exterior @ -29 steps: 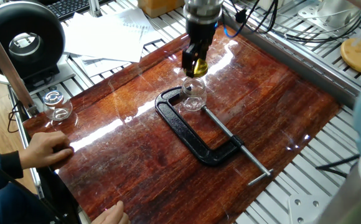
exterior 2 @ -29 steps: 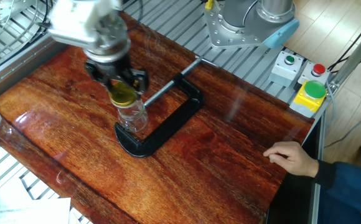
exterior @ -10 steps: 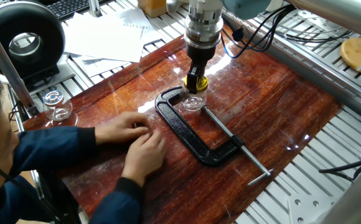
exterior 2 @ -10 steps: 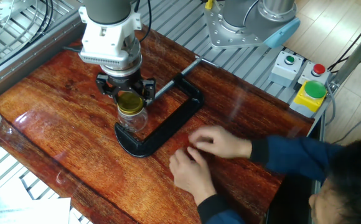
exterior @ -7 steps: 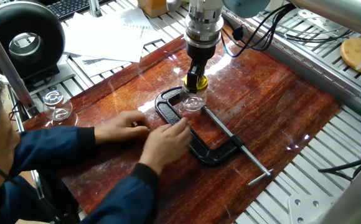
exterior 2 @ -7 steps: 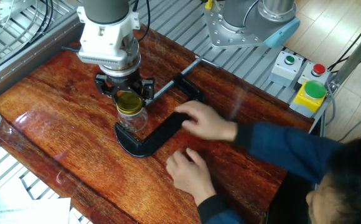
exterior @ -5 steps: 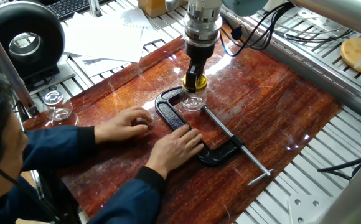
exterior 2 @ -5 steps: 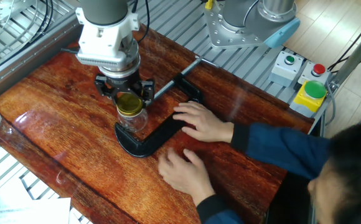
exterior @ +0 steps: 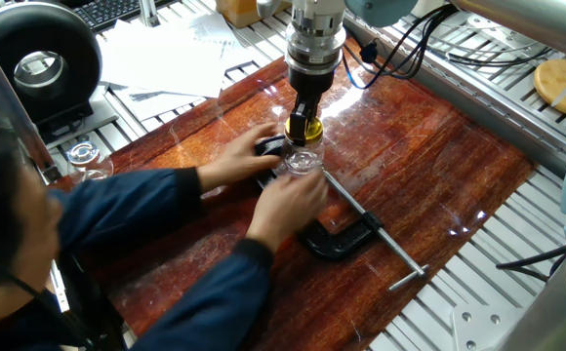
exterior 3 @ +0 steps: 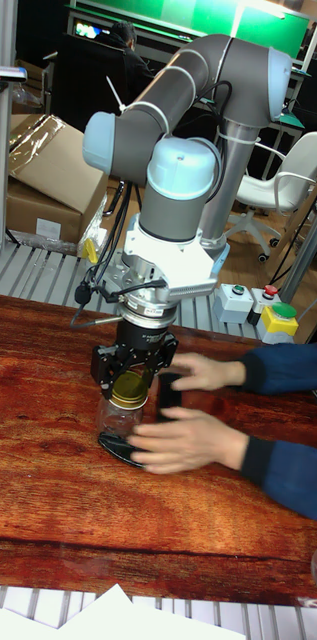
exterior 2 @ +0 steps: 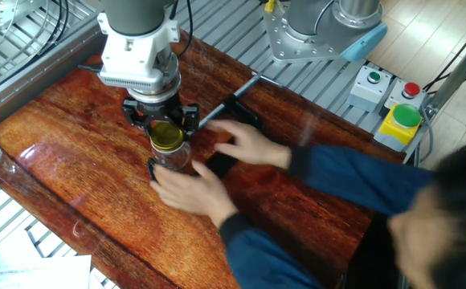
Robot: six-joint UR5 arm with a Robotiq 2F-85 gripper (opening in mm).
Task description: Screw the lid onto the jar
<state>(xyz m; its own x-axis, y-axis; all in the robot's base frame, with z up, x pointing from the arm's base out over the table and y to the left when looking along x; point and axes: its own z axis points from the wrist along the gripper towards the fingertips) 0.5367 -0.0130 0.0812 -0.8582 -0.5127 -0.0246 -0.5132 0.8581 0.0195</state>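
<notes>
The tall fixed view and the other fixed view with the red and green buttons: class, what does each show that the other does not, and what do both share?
Only the tall view shows the arm's grey elbow, cardboard boxes and a white chair behind the table. Only the other view shows the clamp's screw rod. Both show the gripper shut on the yellow lid atop the jar, a person's hands by the jar, and the button boxes.
</notes>
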